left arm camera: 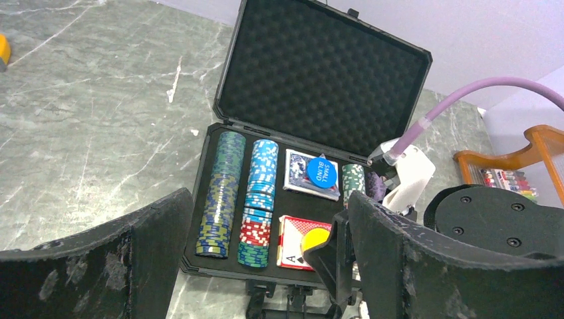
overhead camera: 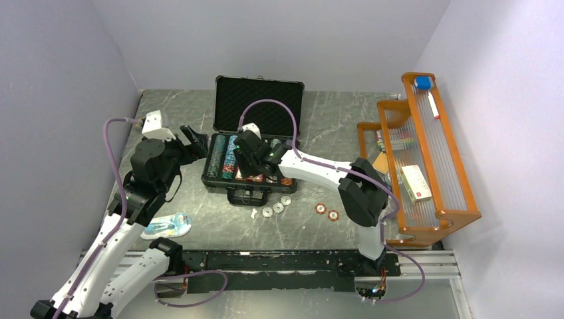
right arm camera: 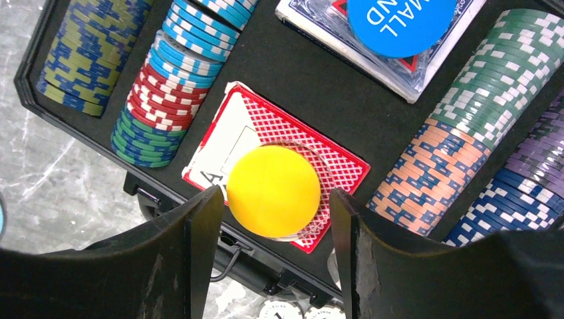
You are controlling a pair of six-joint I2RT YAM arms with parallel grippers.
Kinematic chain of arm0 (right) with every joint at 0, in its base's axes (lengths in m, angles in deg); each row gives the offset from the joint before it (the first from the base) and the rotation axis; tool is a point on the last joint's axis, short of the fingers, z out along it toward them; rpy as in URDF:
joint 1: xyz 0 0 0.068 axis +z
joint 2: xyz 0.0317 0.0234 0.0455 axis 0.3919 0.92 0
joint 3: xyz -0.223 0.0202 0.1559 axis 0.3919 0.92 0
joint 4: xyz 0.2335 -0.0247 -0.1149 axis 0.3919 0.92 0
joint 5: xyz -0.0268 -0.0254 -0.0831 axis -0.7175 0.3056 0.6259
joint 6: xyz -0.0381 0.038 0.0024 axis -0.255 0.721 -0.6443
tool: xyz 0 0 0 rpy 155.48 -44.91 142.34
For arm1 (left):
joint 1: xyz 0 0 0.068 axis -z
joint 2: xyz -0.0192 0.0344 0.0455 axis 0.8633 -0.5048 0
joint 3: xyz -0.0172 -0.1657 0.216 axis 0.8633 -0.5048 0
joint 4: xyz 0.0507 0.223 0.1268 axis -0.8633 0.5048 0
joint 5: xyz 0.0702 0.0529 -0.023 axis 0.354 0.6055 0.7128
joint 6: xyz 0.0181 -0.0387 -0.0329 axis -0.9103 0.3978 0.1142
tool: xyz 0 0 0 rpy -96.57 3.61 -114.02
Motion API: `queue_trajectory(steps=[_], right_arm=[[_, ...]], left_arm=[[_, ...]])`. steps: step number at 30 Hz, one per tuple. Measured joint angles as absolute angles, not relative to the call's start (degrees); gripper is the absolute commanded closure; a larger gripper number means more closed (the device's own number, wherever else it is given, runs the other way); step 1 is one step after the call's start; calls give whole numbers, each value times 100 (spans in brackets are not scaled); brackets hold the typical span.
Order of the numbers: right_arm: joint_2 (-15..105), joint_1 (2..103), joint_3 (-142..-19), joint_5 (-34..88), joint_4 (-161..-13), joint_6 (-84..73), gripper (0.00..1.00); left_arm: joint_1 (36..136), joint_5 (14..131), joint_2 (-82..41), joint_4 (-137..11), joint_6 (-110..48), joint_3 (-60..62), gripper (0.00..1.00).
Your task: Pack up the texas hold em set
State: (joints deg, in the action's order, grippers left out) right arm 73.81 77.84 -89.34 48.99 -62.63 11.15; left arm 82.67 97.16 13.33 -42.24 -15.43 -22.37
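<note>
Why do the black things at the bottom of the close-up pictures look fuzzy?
Left wrist view: they are fingers of the left gripper, likely too close; the briefcase behind looks sharp. Right wrist view: the same for fingers of the right gripper, the yellow disc crisp. Top view: evenly lit.

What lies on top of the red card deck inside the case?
A yellow disc sits over the red card deck, hiding its middle. Beneath the deck nothing is visible.
</note>
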Motion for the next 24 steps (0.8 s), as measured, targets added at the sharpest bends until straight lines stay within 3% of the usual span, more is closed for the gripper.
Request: queue_trajectory(steps=[4, 13, 24], right_arm=[[7416, 7784, -8943, 4969, -6272, 1073, 25], [6776, 7781, -8348, 5083, -6473, 1065, 24], [4837, 7762, -6606, 5172, -6445, 1454, 33]], left_arm=[[8267, 9716, 1333, -4224, -1543, -2237, 10], [8267, 9716, 1329, -4222, -1543, -2237, 10], [8267, 9692, 1327, -4224, -1541, -2237, 10]])
